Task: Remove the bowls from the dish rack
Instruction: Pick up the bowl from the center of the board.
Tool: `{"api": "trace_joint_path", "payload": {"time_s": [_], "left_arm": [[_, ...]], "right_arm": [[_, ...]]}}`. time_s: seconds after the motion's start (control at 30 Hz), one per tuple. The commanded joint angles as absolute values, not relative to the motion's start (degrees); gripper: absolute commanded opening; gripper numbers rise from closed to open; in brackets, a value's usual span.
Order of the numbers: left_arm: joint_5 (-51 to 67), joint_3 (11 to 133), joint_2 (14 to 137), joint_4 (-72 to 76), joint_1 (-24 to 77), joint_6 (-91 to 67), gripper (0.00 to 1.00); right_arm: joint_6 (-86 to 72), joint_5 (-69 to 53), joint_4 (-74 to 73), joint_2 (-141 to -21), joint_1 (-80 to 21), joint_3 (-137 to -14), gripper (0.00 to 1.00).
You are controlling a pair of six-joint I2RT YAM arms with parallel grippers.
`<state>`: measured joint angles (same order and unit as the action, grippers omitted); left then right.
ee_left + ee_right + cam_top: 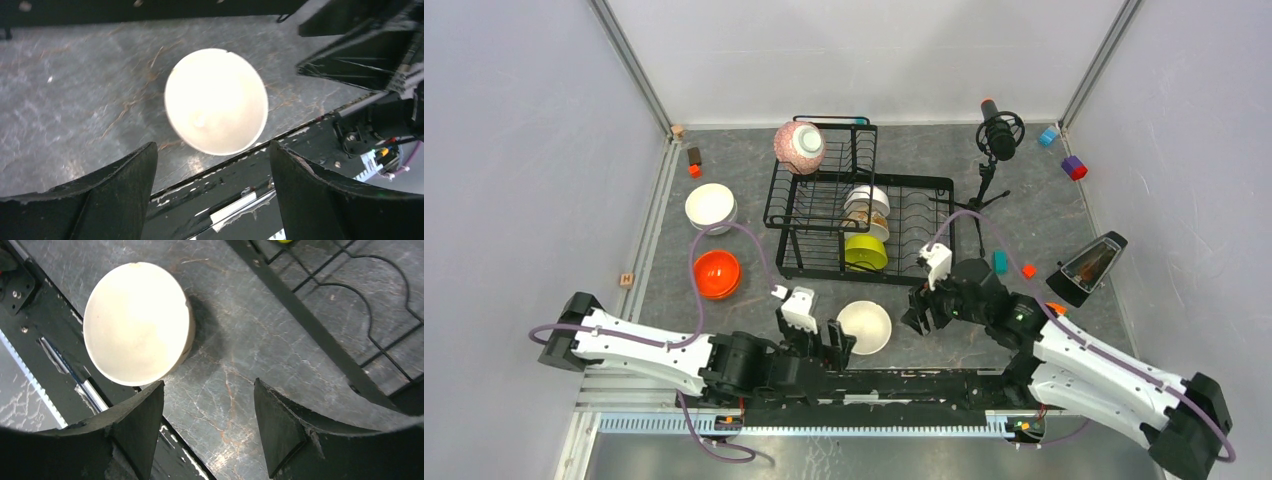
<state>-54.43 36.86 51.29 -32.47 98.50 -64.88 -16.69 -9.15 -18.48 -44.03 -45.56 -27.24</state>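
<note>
Well, my left gripper (834, 340) is spread wide and holds nothing. The cream bowl (216, 100) sits upright on the table (734, 150) just beyond its fingertips, close to the near edge and about midway along it. I read this as the end of one unloading step: that bowl is down, and it only needs me to pull away without nudging it.

My right gripper (209, 385) is also fairly wide and empty. It hangs over bare table between the cream bowl and the near right corner of the dish rack (924, 185).

Two stacks of bowls are already out, towards the left edge of the table: a white stack (711, 207), and an orange stack (717, 273) nearer to me.

The dish rack stands in the middle of the table, towards the far edge, and it is not yet empty. A pink speckled bowl (799, 146) rests on the far left corner of its upper shelf. In the lower tray a few white bowls (867, 205) stand on edge, with a green bowl (865, 252) at the near end of that row.

I judge the green bowl the easiest next pick, since it stands nearest my right gripper. That calls for reaching in over the tray's near edge, pinching the rim, then lifting it clear of the wires before setting it down on open table.
</note>
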Motion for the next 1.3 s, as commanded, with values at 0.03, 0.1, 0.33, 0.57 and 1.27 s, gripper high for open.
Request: {"api": "trace_joint_path", "payload": {"time_s": [0.03, 0.1, 0.33, 0.57, 1.27], "left_arm": [[-57.29, 32.96, 49.39, -39.96, 98.77, -86.24, 0.88], [-57.17, 31.83, 49.60, -40.23, 98.73, -87.63, 0.87], [-58.47, 29.80, 49.58, -38.92, 98.76, -88.24, 0.87], [-59.21, 27.96, 48.92, -38.89, 98.70, -88.81, 0.87], [-60.47, 24.93, 45.79, -37.66, 98.75, -88.51, 0.86]], "right_arm": [[-16.63, -3.67, -17.21, -48.48, -50.61, -31.74, 0.72], [-16.59, -3.69, -16.90, -50.23, -52.32, -32.16, 0.72], [-16.93, -2.66, -16.41, -55.25, -55.54, -33.59, 0.72], [-20.60, -1.49, -12.61, -59.66, -55.81, -34.88, 0.71], [-23.65, -1.29, -10.04, -71.69, -56.81, -37.09, 0.52]]}}
